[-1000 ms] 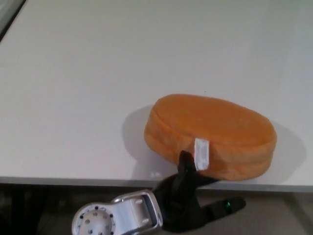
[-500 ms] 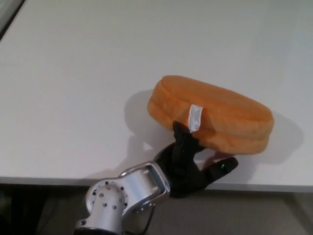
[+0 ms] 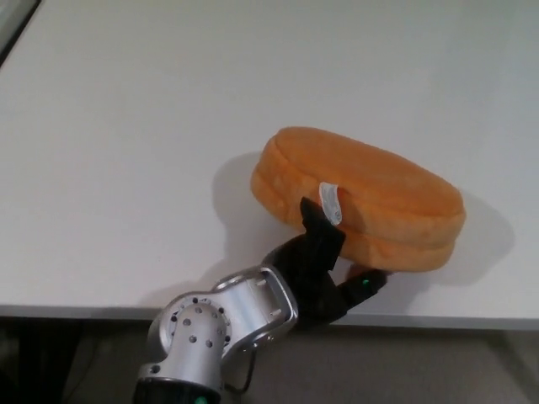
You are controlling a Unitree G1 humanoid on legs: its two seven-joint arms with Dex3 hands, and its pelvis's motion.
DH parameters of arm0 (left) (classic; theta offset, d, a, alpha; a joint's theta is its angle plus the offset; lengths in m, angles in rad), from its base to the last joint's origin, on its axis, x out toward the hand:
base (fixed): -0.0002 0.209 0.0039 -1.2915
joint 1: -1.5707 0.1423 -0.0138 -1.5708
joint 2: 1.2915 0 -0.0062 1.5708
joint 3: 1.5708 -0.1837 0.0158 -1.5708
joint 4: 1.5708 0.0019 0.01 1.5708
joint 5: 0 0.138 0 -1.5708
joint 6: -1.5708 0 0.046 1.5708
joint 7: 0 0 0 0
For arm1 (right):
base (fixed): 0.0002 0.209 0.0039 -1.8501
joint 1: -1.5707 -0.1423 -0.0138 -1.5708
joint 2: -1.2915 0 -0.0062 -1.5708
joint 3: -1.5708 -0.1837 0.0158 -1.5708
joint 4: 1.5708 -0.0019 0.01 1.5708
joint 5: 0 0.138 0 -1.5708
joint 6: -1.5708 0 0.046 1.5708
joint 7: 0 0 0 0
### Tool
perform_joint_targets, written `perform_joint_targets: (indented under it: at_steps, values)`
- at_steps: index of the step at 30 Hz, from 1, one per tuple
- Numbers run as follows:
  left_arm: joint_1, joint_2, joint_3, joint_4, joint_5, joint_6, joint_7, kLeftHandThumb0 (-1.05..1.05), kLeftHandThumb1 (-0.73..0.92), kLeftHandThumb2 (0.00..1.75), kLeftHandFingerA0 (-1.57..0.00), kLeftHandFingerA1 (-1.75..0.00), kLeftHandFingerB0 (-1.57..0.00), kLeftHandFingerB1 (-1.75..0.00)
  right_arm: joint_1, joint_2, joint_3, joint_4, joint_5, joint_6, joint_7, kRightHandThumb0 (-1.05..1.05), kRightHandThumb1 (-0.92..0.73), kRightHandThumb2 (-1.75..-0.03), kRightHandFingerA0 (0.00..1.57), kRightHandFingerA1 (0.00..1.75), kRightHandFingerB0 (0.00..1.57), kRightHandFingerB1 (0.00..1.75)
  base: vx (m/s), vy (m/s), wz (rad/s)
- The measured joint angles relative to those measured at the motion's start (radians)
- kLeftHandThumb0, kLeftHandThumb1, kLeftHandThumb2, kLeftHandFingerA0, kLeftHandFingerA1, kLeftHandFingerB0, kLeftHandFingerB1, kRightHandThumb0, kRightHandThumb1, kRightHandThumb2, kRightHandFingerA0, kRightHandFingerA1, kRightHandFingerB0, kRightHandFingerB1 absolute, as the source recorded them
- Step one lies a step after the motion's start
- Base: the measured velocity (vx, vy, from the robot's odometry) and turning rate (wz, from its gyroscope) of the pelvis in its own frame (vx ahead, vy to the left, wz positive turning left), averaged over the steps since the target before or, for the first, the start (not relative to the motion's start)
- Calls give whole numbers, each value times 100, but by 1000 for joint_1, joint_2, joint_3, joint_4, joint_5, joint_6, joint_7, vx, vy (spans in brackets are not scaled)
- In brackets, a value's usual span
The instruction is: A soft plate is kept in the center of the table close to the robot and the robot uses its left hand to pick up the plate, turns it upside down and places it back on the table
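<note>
Down at the near edge of the white table (image 3: pixel 126 126), the left hand (image 3: pixel 324 269) has its black fingers closed on the orange soft plate (image 3: pixel 362 198), gripping it by its near rim. The thumb (image 3: pixel 318 225) presses up against the plate's side wall, while another finger (image 3: pixel 368 281), carrying a small green light, reaches beneath the plate's underside. The silver wrist (image 3: pixel 221 324) comes in from below and to the left of the hand, over the table's edge.

The plate sits just above and to the right of the hand, a thick, rounded cushion with a seam running round its side. Its shadow falls on the table to the left of it and beyond its far right end. Whether it is fully clear of the tabletop I cannot tell.

A small white label (image 3: pixel 329 202) hangs on the plate's side, right beside the thumb tip; any writing on it is too small to read.

Around the hand the tabletop is plain white.
</note>
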State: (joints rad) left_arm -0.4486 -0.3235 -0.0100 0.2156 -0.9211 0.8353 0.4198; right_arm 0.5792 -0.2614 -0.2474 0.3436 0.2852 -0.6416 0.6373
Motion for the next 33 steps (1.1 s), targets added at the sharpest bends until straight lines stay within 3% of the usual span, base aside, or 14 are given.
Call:
perform_joint_targets:
  at_steps: [13,14,19,20,21,24,25,26,27,28,29,30,31,33]
  values:
    - [-4,23,-143,-87,215,-15,118,-92,84,106,0,-18,0,0,-1,0,3,-4,0,4,0,-67,-82,-65,55,47,29,32,0,0,0]
    - [-4,45,-150,-106,231,2,118,-82,92,80,0,0,0,0,0,0,3,-4,0,4,0,-67,-81,-65,55,47,30,32,0,0,0]
    - [-15,170,-192,-170,251,82,86,-98,92,126,0,-23,0,-13,4,0,2,-8,0,5,1,-68,-81,-65,57,46,30,32,0,0,0]
    - [-19,195,-202,-180,251,93,78,-95,86,112,0,-17,0,0,4,0,2,-9,0,5,1,-70,-67,-102,50,59,21,46,0,0,0]
    - [-29,245,-221,-198,253,112,62,-94,90,125,0,-25,0,-11,4,0,2,-11,0,6,1,-72,-69,-101,50,58,21,46,0,0,0]
    - [-64,381,-286,-245,260,154,23,-90,83,117,-3,-49,-9,-20,4,0,2,-11,0,6,2,-69,-67,-102,52,59,22,46,0,0,0]
    - [-72,414,-302,-258,264,164,14,-82,74,106,-15,-54,-4,-36,4,0,3,-11,0,6,2,-68,-82,-65,59,45,31,32,0,0,0]
    - [-84,464,-329,-279,271,179,2,-82,74,106,-15,-54,-4,-36,4,0,3,-11,0,6,2,-68,-82,-65,59,45,31,32,0,0,0]
    - [-91,487,-342,-289,276,186,-3,-80,72,103,-30,-57,-15,-47,4,0,3,-11,0,6,2,-68,-66,-101,52,58,24,47,0,0,0]
    - [-108,542,-381,-310,287,200,-14,-72,83,65,-60,-59,-42,-46,5,0,3,-12,-1,6,2,-68,-82,-65,61,45,32,32,0,0,0]
    - [-128,595,-421,-330,298,213,-25,-72,83,65,-60,-59,-42,-46,5,0,3,-12,-1,6,2,-68,-82,-65,61,45,32,32,0,0,0]
    - [-139,623,-444,-340,306,218,-32,-62,71,61,-95,-93,-75,-64,5,0,3,-12,-1,6,2,-68,-82,-65,61,45,31,32,0,0,0]
    - [-157,669,-480,-357,319,225,-44,-53,64,59,-100,-160,-78,-100,5,0,3,-12,-1,6,2,-68,-81,-66,63,45,32,32,0,0,0]
    - [-190,750,-545,-382,337,231,-70,-52,61,63,-99,-174,-78,-117,5,0,3,-13,-1,6,2,-68,-82,-66,62,45,32,32,0,0,0]
